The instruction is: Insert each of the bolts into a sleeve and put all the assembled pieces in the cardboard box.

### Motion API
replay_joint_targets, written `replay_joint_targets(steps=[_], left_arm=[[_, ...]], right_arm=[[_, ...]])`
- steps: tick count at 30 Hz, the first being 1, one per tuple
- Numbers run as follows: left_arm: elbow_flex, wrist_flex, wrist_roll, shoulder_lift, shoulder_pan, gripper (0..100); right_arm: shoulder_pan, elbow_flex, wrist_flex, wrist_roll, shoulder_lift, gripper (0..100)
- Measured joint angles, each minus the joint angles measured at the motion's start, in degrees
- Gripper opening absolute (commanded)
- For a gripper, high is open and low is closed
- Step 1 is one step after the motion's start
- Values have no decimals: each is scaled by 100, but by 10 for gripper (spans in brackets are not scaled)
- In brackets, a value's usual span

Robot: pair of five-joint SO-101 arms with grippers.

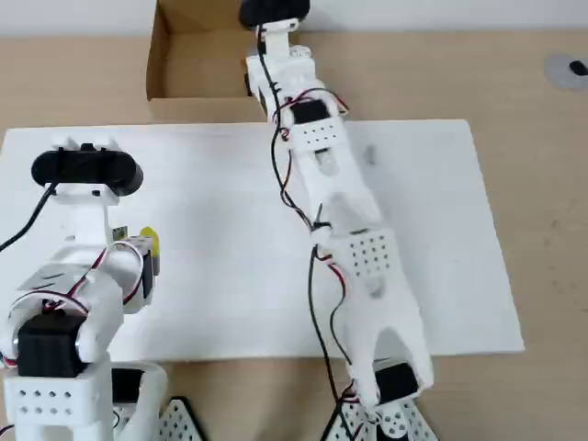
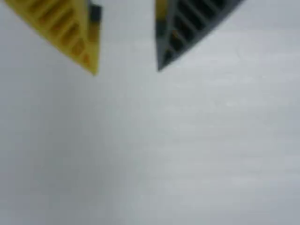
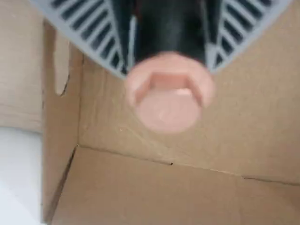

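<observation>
A black sleeve with a pink bolt pushed through it hangs over the inside of the cardboard box. My right gripper is shut on this assembled piece, its grey fingers on either side of the sleeve. In the high view the right arm stretches across the table, and its gripper is over the near right corner of the cardboard box. My left gripper stands open with nothing in it, one yellow and one dark finger just above the white sheet; it also shows at the sheet's left side.
A white sheet covers most of the wooden table. The box stands at the far edge, just beyond the sheet. A small grey disc lies at the far right. The arm bases sit at the near edge.
</observation>
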Motion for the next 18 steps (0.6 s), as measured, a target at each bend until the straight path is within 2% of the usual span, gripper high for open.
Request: replay_joint_targets(steps=[5,8,12,18], left_arm=[[0,0,0,0,0,92],[0,0,0,0,0,92],[0,0,0,0,0,92],[0,0,0,0,0,92]], right_arm=[[0,-1134,360,519,1037,18],[0,-1547,387,580,1407,73],[0,-1741,580,703,1521,153],[0,-1837,853,703,1512,182]])
